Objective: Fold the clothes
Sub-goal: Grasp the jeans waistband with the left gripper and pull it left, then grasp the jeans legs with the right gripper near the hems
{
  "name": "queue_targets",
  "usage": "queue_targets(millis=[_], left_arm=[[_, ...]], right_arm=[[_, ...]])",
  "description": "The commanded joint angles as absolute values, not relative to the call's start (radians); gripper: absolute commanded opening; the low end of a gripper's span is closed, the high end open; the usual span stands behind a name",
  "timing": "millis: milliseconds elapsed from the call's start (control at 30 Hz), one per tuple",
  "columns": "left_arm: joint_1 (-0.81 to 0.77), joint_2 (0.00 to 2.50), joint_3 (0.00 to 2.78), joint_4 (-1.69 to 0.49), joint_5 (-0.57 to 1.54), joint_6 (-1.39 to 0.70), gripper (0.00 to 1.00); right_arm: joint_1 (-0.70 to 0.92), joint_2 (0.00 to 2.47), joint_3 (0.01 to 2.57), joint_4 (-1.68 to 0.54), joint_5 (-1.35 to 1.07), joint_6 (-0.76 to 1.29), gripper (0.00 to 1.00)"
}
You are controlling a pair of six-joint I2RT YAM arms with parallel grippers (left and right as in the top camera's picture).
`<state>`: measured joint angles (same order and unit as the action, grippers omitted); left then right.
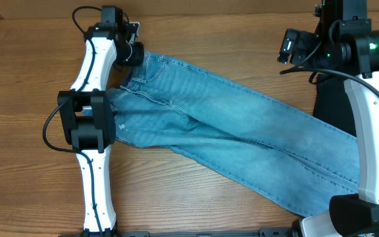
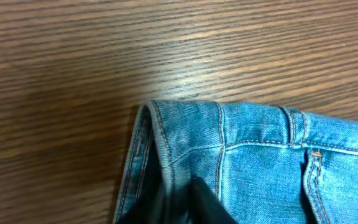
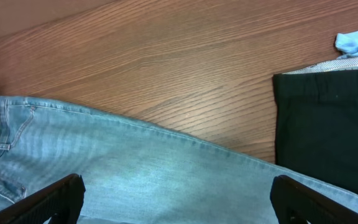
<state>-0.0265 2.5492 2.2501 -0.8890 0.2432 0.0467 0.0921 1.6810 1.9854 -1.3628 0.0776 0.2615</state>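
The light blue faded jeans (image 1: 242,135) lie flat on the wooden table, waistband at the upper left and legs running to the lower right. My left gripper (image 1: 131,54) is at the far corner of the waistband. In the left wrist view its dark fingers (image 2: 188,202) are closed on the folded-up waistband corner (image 2: 166,134). My right gripper (image 1: 288,47) hovers above the table beyond the legs. In the right wrist view its fingers (image 3: 179,205) are spread wide and empty above the jeans' leg (image 3: 142,168).
A black garment (image 1: 334,105) lies on the right of the table under the right arm; it also shows in the right wrist view (image 3: 328,124), with a light blue cloth (image 3: 356,42) behind it. The left arm (image 1: 92,125) lies over the waistband's left end.
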Motion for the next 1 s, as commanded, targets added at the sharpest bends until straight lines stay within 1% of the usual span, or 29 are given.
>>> queue_targets(millis=[0,33,100,167,233,333,567,700,867,967], left_arm=[[-0.033,2.564,2.245,-0.889,0.257,0.037,0.11],[-0.034,2.564,2.245,-0.888,0.262,0.037,0.04],[-0.033,2.563,2.282,-0.885,0.31,-0.002,0.04],[-0.022,2.552,2.384,-0.885,0.395,-0.034,0.04],[-0.01,2.551,2.526,-0.881,0.406,-0.033,0.04],[0.006,2.551,2.582,-0.863,0.315,-0.033,0.04],[0.098,2.553,2.559,-0.837,0.004,-0.029,0.04],[0.205,2.585,2.554,-0.858,-0.01,-0.036,0.04],[0.35,2.623,2.554,-0.912,-0.007,-0.146,0.04],[0.387,2.622,2.554,-0.932,-0.008,-0.146,0.04]], right_arm=[[0.088,1.674,1.991,-1.361,0.077,0.266,1.0],[0.088,1.674,1.991,-1.361,0.077,0.266,1.0],[0.088,1.674,1.991,-1.361,0.077,0.266,1.0],[0.088,1.674,1.991,-1.361,0.077,0.266,1.0],[0.088,1.674,1.991,-1.361,0.077,0.266,1.0],[0.088,1.674,1.991,-1.361,0.077,0.266,1.0],[0.088,1.674,1.991,-1.361,0.077,0.266,1.0],[0.088,1.674,1.991,-1.361,0.077,0.266,1.0],[0.088,1.674,1.991,-1.361,0.077,0.266,1.0],[0.088,1.674,1.991,-1.361,0.077,0.266,1.0]])
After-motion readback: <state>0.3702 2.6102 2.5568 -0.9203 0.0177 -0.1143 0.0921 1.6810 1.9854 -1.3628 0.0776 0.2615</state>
